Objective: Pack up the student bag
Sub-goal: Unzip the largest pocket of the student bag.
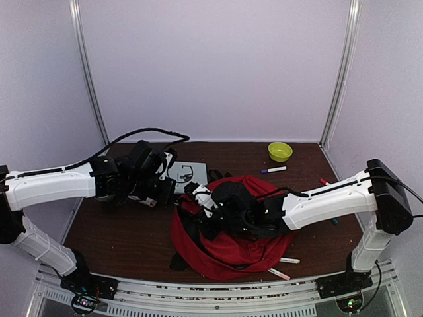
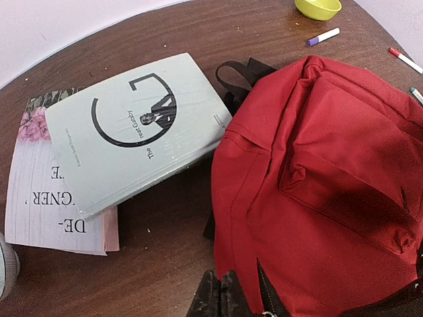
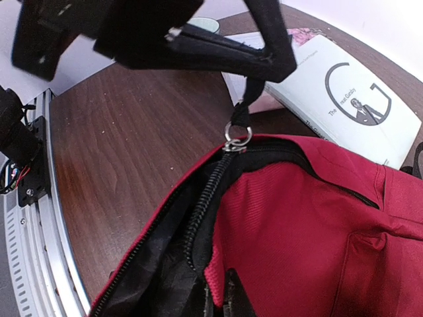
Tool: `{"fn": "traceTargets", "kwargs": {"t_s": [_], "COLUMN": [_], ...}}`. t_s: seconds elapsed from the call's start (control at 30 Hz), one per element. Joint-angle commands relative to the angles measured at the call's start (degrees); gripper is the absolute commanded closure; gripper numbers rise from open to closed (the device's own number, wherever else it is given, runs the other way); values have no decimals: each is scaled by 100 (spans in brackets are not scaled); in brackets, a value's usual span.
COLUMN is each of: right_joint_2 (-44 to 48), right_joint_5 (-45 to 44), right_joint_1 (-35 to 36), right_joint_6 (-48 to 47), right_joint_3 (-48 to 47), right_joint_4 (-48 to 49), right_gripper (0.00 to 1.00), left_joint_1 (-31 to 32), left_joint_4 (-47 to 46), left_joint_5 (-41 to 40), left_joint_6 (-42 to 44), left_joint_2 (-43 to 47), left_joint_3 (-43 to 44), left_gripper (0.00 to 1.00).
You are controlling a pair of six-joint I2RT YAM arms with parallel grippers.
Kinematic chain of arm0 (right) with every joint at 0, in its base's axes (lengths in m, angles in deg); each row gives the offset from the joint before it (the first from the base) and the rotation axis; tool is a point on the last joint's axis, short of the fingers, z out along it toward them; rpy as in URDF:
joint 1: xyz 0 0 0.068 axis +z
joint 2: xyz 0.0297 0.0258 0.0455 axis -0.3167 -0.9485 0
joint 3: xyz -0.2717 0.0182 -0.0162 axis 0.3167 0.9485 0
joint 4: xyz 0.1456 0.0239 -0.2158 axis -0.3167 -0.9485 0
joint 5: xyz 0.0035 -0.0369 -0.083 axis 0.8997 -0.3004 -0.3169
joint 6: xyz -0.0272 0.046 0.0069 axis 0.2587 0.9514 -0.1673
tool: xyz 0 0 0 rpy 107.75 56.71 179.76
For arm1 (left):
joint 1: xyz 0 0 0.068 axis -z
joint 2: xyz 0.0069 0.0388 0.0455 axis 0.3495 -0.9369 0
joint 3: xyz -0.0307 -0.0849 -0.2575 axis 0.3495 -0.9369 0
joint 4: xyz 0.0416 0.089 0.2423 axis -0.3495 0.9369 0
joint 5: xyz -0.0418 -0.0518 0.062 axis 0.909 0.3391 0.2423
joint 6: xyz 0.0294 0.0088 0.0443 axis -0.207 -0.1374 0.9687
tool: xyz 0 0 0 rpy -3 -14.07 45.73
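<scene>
The student bag (image 1: 231, 247) is a red backpack lying at the table's middle, its main zipper (image 3: 205, 198) partly undone and dark lining showing. My left gripper (image 2: 228, 282) is shut on the black zipper pull (image 3: 248, 99), which hangs from its tip above the bag's metal ring (image 3: 236, 137). My right gripper (image 3: 228, 294) is shut on the red fabric edge of the opening. In the top view both grippers are close together at the bag's left side, the left gripper (image 1: 193, 190) just left of the right gripper (image 1: 208, 221).
A pale green book (image 2: 139, 129) lies on a pink and white book (image 2: 46, 198) just left of the bag. A yellow-green bowl (image 1: 279, 151) and a purple marker (image 1: 273, 170) sit behind. More pens (image 1: 289, 260) lie near the front edge, a red marker (image 2: 404, 59) at the right.
</scene>
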Motion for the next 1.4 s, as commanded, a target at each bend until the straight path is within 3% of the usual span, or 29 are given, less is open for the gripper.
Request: {"fn": "traceTargets", "kwargs": {"t_s": [0.0,0.33,0.43,0.53,0.67,0.83,0.97,1.07,1.23,1.37], "right_joint_2": [206,288,390,491,533,510,519,501,552,521], "right_joint_5": [161,-326,-634,-459,-218,-51,52,-167,-520,-291], "right_joint_1": [170,214,208,210,218,255,342,359,363,385], "right_joint_6": [-207,-201,-196,-278,-346,-397,-471,-491,-482,-593], "right_joint_3": [43,97,83,155,176,153,170,132,174,167], "right_joint_4": [-97,-143,-235,-141,-57,-123,-125,-244,-397,-351], "right_gripper": [99,97,97,97,97,97,97,98,99,99], "left_joint_1": [-117,-299,-282,-341,-374,-369,-381,-404,-443,-502], "left_joint_4": [37,764,401,194,614,501,582,1329,1115,852], "left_joint_5": [34,249,632,361,440,710,476,-166,-777,-170], "left_joint_6": [377,329,138,59,177,287,555,565,600,996], "left_joint_2": [-195,-1025,-941,-979,-1535,-1828,-2181,-2492,-1691,-1779], "left_joint_3": [659,1347,1053,693,1154,1415,1753,2240,1423,1283], "left_gripper": [100,100,100,100,100,100,100,100,100,100]}}
